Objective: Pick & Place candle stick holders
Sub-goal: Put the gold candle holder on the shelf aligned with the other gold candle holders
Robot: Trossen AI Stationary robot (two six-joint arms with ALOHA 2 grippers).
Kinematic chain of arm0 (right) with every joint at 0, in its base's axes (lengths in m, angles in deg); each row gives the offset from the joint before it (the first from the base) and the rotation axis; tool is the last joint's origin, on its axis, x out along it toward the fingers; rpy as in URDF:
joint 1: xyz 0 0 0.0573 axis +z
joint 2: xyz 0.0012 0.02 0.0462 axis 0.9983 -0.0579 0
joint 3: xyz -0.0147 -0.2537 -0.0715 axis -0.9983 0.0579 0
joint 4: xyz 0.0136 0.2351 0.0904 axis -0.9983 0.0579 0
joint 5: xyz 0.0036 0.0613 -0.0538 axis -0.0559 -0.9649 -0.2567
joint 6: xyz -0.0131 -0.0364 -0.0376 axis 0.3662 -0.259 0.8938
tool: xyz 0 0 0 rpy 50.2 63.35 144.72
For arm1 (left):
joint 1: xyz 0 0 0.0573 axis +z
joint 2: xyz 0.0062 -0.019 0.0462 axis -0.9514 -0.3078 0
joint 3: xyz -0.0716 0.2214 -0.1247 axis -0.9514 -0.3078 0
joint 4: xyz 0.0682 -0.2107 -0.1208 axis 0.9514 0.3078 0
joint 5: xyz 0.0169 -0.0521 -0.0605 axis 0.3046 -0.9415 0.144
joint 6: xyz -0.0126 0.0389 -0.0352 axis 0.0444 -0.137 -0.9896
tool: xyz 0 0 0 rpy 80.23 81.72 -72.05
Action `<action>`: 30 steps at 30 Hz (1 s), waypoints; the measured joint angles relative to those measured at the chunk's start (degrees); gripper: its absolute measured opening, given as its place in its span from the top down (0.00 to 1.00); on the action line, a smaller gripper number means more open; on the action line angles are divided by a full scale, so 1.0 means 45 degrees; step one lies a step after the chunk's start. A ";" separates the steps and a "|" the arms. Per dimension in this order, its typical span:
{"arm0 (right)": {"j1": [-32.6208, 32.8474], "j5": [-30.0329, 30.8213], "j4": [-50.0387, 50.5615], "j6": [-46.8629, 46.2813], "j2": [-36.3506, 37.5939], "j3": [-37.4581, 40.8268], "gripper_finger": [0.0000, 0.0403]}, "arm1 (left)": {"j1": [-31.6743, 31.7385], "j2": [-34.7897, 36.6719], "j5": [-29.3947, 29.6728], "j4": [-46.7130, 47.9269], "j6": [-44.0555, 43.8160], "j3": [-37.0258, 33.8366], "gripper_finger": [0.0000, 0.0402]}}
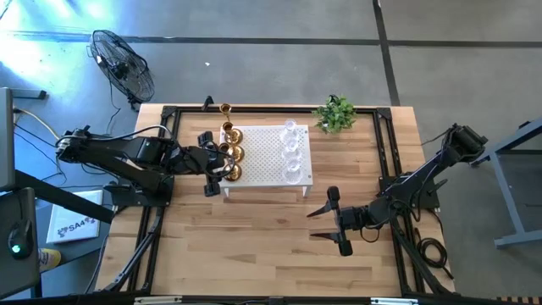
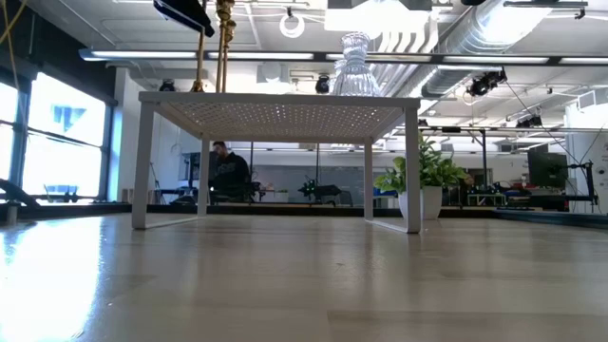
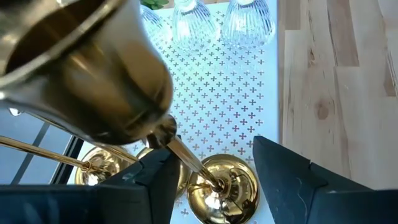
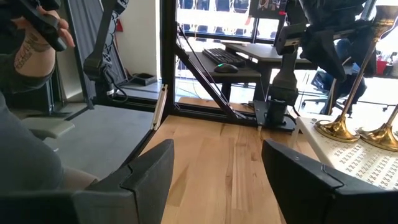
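Observation:
Several gold brass candle stick holders [image 1: 230, 152] stand on their round bases along the left side of the white perforated stand [image 1: 267, 178]. Four clear glass holders [image 1: 291, 152] stand on its right side. My left gripper [image 1: 217, 174] is open above the stand's near left corner. Its fingers stand on either side of one brass holder's thin stem [image 3: 186, 155], with the base [image 3: 224, 186] below on the stand and the cup [image 3: 87, 74] close to the camera. My right gripper [image 1: 326, 222] is open and empty over the bare table, right of the stand's near side. My left gripper comes at the brass holder from above, slanting from the table's left. The stem [image 3: 177, 144] runs close by one finger [image 3: 155, 183]. I cannot tell whether that finger touches it. The other finger [image 3: 292, 180] is well apart from it.
A small green plant [image 1: 336, 113] stands at the table's far edge, right of the stand. Bare wooden table lies near and right of the stand. A fan [image 1: 123, 63] stands on the floor beyond the far left corner. A person's arm [image 4: 31, 37] shows beside the table.

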 joint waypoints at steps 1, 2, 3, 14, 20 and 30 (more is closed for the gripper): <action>0.0003 -0.0001 0.0000 0.0000 -0.0001 0.0000 0.41 | 0.0000 0.0000 0.0000 0.0002 0.0032 0.0000 0.51; 0.0001 -0.0006 0.0001 0.0000 -0.0001 0.0000 0.41 | 0.0000 0.0000 0.0000 0.0000 0.0032 0.0000 0.51; 0.0000 -0.0022 0.0005 0.0000 -0.0001 0.0000 0.41 | 0.0000 0.0000 -0.0005 0.0000 0.0033 0.0000 0.51; 0.0005 -0.0535 0.0185 -0.0287 -0.0001 0.0000 0.41 | 0.0000 0.0010 -0.0034 0.0012 0.0071 0.0000 0.50; 0.0000 -0.0531 0.0187 -0.0291 -0.0001 0.0000 0.41 | 0.0000 0.0163 -0.0053 0.0072 0.0071 -0.0014 0.50; 0.0005 -0.0531 0.0185 -0.0295 -0.0001 0.0000 0.41 | 0.0000 0.0606 -0.0049 0.0410 0.0071 -0.0010 0.50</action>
